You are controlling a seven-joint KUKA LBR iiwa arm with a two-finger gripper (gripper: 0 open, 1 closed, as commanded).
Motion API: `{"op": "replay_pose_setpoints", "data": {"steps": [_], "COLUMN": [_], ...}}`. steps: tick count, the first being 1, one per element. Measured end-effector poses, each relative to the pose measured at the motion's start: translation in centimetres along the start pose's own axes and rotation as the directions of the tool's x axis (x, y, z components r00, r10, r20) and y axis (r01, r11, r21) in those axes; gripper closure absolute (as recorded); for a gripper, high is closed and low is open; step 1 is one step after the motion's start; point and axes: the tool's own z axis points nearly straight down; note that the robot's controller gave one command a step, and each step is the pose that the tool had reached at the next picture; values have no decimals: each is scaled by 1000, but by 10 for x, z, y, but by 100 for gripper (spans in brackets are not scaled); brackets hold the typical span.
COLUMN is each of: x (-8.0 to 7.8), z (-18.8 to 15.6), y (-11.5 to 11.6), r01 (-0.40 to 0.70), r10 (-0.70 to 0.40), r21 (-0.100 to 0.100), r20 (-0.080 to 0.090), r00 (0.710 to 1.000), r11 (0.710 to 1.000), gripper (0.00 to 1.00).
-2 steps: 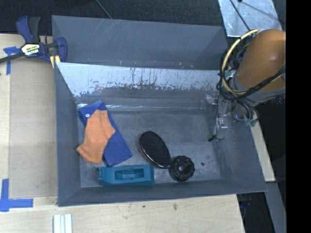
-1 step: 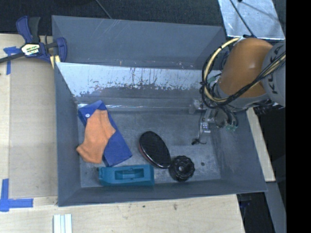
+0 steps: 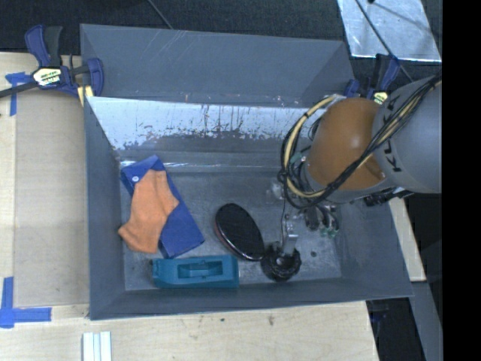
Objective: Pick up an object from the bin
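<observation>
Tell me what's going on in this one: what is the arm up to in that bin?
The arm reaches into the grey bin from the right. Its gripper is low over the front of the floor, right by a small black round thing; whether it has hold of it cannot be told. To the left lie a black oval piece, a blue block and an orange and blue cloth.

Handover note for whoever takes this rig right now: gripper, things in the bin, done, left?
Gripper: low in the bin's front right, over a small black round thing; whether it grips it I cannot tell.
Nearby: black oval beside it toward the middle, teal block along the front wall, orange and blue cloth at the view's left.
Done: nothing lifted.
Left: grasp one thing and raise it out.
</observation>
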Motion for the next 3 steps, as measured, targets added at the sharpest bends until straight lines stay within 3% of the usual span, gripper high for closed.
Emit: {"op": "replay_pose_setpoints", "data": {"steps": [1,2,3], "x": [3,-3,-31], "z": [17,26,29], "y": [16,45,64], "r01": [39,-26,81], "r10": [-39,26,-81], "r21": [-2,1,0], "r20": [-6,1,-3], "r00": [999,1000,997], "r11": [999,1000,997], "gripper": [0,0,0]}}
